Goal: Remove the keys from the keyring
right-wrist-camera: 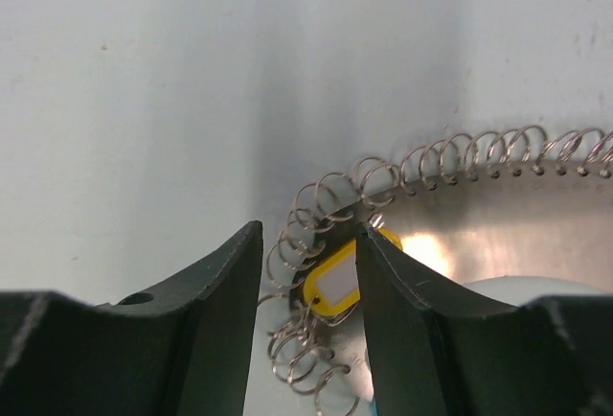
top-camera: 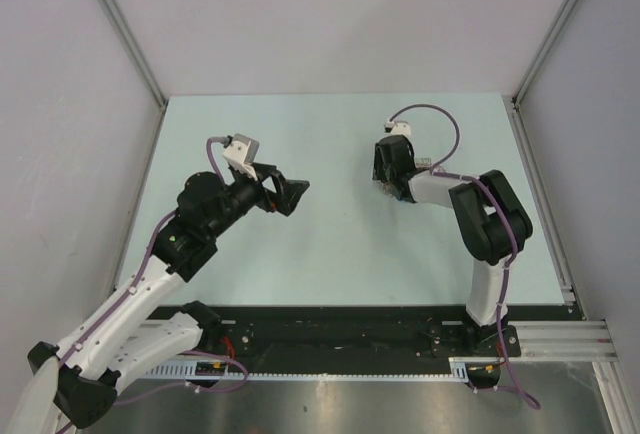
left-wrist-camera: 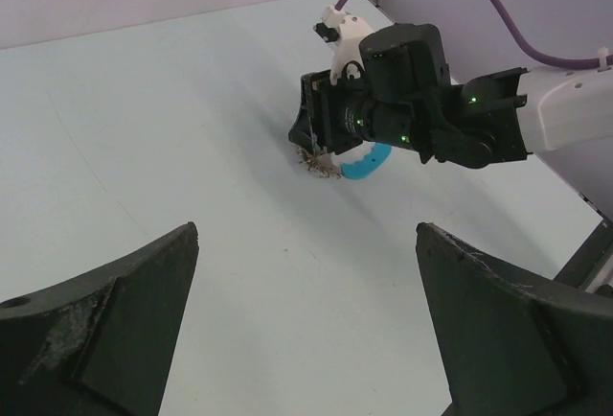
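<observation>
right gripper low over the keys, right of centre in top view, jaws flanking a yellow tag; clamped or not, we cannot tell | left gripper spread wide, empty | we judge: pinch one piece squarely, not the clump

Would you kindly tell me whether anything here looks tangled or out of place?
The keys lie bunched under the right pincer, curled untidily around a yellow tag; nothing else stands out.

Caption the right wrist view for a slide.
Right gripper straddles a yellow key tag among coiled wire rings.
</observation>
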You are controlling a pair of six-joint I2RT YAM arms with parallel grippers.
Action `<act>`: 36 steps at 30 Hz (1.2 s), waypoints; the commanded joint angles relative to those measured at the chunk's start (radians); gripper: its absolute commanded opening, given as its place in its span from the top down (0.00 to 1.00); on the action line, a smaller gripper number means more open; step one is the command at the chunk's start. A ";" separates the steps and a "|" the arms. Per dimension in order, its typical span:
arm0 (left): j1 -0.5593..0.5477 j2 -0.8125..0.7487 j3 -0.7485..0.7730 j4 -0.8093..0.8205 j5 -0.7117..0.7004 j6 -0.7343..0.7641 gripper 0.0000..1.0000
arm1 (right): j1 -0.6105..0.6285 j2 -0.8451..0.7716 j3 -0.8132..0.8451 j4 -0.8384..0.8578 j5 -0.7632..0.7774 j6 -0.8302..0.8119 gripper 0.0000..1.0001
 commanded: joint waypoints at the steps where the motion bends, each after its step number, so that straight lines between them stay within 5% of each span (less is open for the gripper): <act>1: 0.006 -0.013 0.000 0.026 -0.015 -0.018 0.00 | 0.016 0.052 0.067 0.027 0.109 -0.153 0.52; 11: 0.010 -0.012 -0.001 0.028 -0.015 -0.018 0.00 | 0.019 0.104 0.134 -0.065 0.080 -0.198 0.60; 19: 0.010 -0.004 -0.001 0.023 -0.018 -0.015 0.00 | 0.023 0.115 0.142 -0.085 0.077 -0.230 0.80; 23: 0.012 -0.018 -0.007 0.028 -0.029 -0.014 0.00 | 0.026 0.101 0.142 -0.091 0.070 -0.248 1.00; 31: 0.035 0.089 0.046 -0.131 -0.231 -0.077 0.10 | 0.121 0.026 0.125 -0.082 -0.040 -0.354 1.00; 36: 0.188 0.210 0.045 -0.195 0.064 -0.236 0.11 | 0.183 -0.080 0.024 -0.028 -0.242 -0.351 1.00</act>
